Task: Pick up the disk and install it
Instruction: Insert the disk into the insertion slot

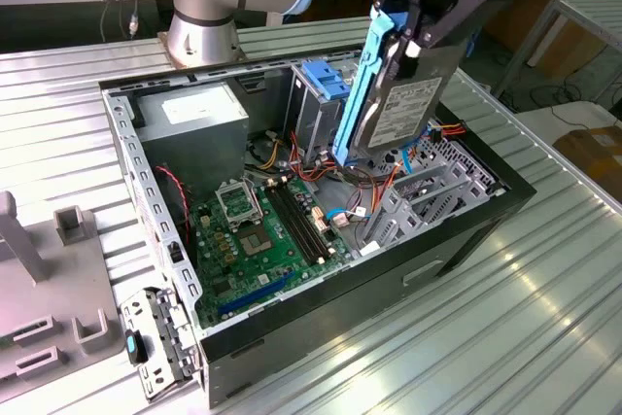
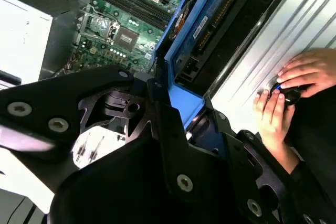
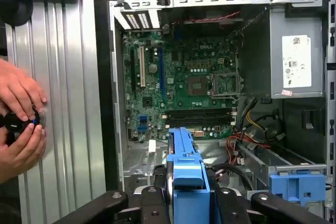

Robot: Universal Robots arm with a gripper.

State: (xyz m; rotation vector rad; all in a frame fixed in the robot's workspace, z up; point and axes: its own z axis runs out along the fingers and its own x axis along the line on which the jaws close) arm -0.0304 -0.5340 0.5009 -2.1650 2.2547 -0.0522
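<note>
1. Disk (image 1: 400, 104) hung on its edge, tilted, over the open computer case (image 1: 466, 230), just beside the silver cage (image 1: 311, 109); I think it was not in its slot yet
2. It could snag the red and orange wires (image 1: 374, 182) under its low end, because they lay in the way
3. It could bump the cage if it went down crooked
4. If the hold slipped, it might drop on the green board (image 1: 262, 230)
5. A person's hands (image 3: 21, 124) rested on the bench (image 3: 68, 103) near the case and could get knocked
6. The jaws were squeezed tight on the top end of the disk, pressing from both sides, and touched nothing else
</note>
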